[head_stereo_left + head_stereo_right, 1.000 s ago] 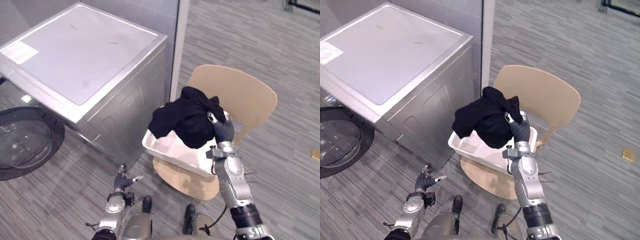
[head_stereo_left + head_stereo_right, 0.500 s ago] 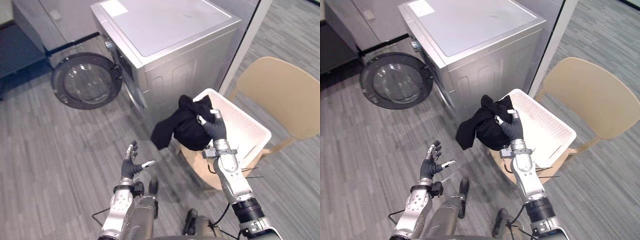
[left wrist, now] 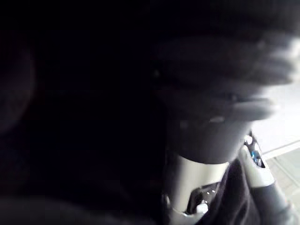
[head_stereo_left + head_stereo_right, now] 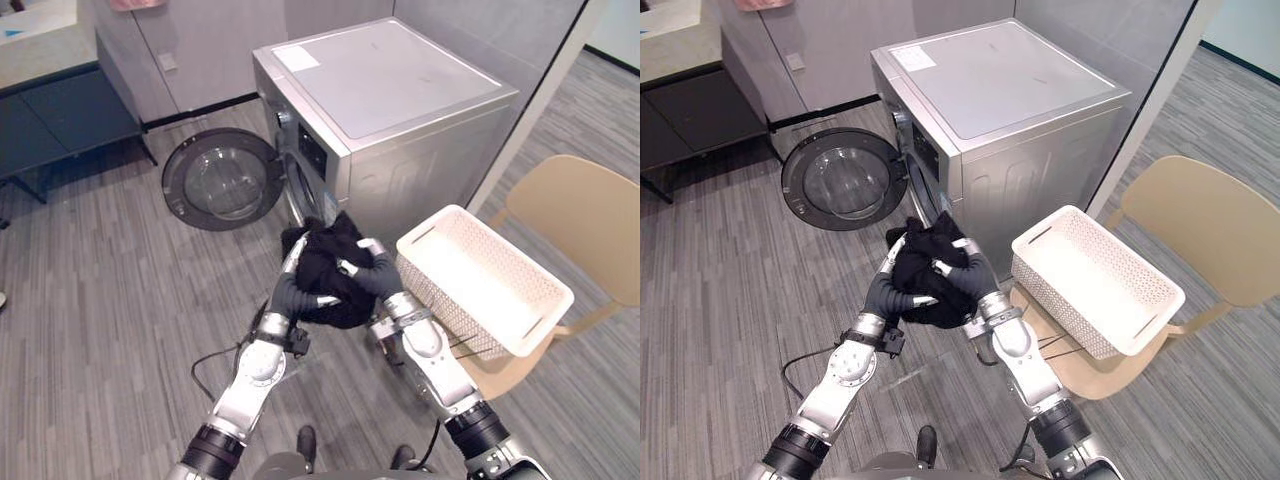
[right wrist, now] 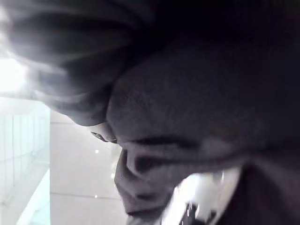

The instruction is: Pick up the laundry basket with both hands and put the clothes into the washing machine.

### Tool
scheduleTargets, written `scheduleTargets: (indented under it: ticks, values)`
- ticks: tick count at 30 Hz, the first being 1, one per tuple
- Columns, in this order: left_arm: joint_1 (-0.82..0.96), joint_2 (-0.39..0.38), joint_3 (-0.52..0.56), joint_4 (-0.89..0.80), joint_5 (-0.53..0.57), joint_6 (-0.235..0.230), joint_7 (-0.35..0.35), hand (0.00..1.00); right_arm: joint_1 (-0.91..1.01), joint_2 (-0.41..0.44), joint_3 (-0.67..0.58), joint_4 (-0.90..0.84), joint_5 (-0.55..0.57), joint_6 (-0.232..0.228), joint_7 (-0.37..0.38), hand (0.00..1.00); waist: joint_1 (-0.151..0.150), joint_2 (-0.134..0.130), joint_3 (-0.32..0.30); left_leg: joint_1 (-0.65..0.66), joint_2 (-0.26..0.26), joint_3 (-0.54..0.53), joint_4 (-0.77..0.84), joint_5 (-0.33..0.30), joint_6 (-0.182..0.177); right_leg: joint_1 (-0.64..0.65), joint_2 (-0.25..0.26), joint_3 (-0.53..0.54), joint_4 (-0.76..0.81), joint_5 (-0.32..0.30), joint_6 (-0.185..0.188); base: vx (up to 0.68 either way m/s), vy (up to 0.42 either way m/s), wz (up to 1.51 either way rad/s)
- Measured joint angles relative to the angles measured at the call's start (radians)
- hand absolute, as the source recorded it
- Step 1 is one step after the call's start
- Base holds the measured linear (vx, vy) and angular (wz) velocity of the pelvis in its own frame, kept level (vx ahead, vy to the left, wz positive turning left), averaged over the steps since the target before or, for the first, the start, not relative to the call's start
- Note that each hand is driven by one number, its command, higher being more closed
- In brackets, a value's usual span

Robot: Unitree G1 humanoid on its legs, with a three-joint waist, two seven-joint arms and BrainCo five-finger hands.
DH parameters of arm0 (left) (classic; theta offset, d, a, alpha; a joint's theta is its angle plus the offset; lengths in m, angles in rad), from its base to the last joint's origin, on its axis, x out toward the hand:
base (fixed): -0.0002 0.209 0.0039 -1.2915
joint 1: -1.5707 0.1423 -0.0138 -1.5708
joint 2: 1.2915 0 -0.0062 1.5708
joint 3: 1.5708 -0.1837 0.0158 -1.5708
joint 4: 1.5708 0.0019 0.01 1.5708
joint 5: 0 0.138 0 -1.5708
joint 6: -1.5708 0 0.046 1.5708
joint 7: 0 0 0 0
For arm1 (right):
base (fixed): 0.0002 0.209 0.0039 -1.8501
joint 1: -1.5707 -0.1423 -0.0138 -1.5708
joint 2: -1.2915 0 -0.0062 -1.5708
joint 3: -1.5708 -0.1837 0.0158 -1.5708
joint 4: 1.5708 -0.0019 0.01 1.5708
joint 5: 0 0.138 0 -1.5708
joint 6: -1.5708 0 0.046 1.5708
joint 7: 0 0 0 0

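Clothing is seen as one black clothes bundle (image 4: 325,272), held off the floor between two robot hands, just in front of the drum opening of one silver front-loading washing machine (image 4: 400,95). The left hand (image 4: 288,292) is set against the bundle's left side. Its fingers (image 4: 296,254) are laid upward along the cloth and its thumb is crossed beneath it. The right hand (image 4: 377,280) is closed over the bundle's right side, its fingers curled into the fabric. Dark cloth (image 5: 197,93) is seen pressed close in the right wrist view.

One round glass door (image 4: 222,185) is swung fully open to the machine's left. One white perforated laundry basket (image 4: 447,305) is seated on one light wooden chair (image 4: 590,220) to the robot's right. It is apart from both hands and beside the machine's side panel. No garment can be seen inside it. One dark low table (image 4: 60,115) is placed at the far left, well apart from the machine. Grey striped flooring (image 4: 100,330) is spread beneath all items.
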State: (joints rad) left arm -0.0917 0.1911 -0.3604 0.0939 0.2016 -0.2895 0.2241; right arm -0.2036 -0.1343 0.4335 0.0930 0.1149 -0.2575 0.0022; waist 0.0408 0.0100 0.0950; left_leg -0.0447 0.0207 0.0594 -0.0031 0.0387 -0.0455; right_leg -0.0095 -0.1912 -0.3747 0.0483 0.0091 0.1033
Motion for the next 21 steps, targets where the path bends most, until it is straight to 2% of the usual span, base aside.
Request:
scheduleTargets:
  ticks: [1,2,7,8,14,21]
  values:
    - [-0.007,0.001,-0.001,0.005,0.01,0.001,0.001,0.0,0.0,-0.001,0.009,0.0,0.013,0.002,0.006,1.0,0.0,0.0,0.0,0.005,0.002,0.0,-0.001,0.0,-0.001,0.008,0.004,0.001,-0.01,0.005,0.0,-0.02,-0.018,-0.09]
    - [-0.02,0.002,-0.003,0.019,0.012,0.001,0.002,1.0,-0.001,-0.002,0.021,0.001,0.031,0.003,0.014,1.0,0.0,-0.001,-0.003,0.013,0.004,0.001,-0.009,0.007,-0.011,0.015,0.008,0.004,-0.018,0.009,-0.002,-0.03,-0.03,-0.06]
    - [-0.024,0.042,-0.039,0.072,0.014,0.002,-0.001,1.0,-0.016,-0.027,0.097,0.047,0.082,0.02,0.024,1.0,0.0,-0.005,-0.047,0.036,0.035,-0.002,-0.065,0.039,-0.022,0.022,0.048,0.01,-0.048,0.022,-0.019,-0.03,-0.063,-0.04]
    - [-0.024,0.052,-0.041,0.078,0.014,0.002,-0.001,1.0,-0.022,-0.041,0.113,0.047,0.09,0.029,0.024,0.0,0.003,-0.005,-0.047,0.041,0.041,-0.002,-0.069,0.044,-0.027,0.027,0.056,0.013,-0.051,0.024,-0.022,-0.04,-0.049,-0.05]
    - [-0.024,0.055,-0.05,0.113,0.014,0.004,-0.003,1.0,-0.034,-0.091,0.153,0.045,0.101,0.029,0.024,0.0,0.0,-0.006,-0.061,0.042,0.074,0.0,-0.088,0.052,-0.04,0.035,0.097,0.022,-0.079,0.036,-0.041,-0.06,-0.043,-0.05]
    - [-0.023,0.044,-0.033,0.115,0.01,0.01,-0.001,1.0,-0.027,-0.084,0.131,0.026,0.048,0.024,0.02,0.0,0.002,-0.006,-0.063,0.042,0.105,0.004,-0.088,0.061,-0.055,0.041,0.131,0.031,-0.104,0.046,-0.057,-0.01,-0.039,-0.04]
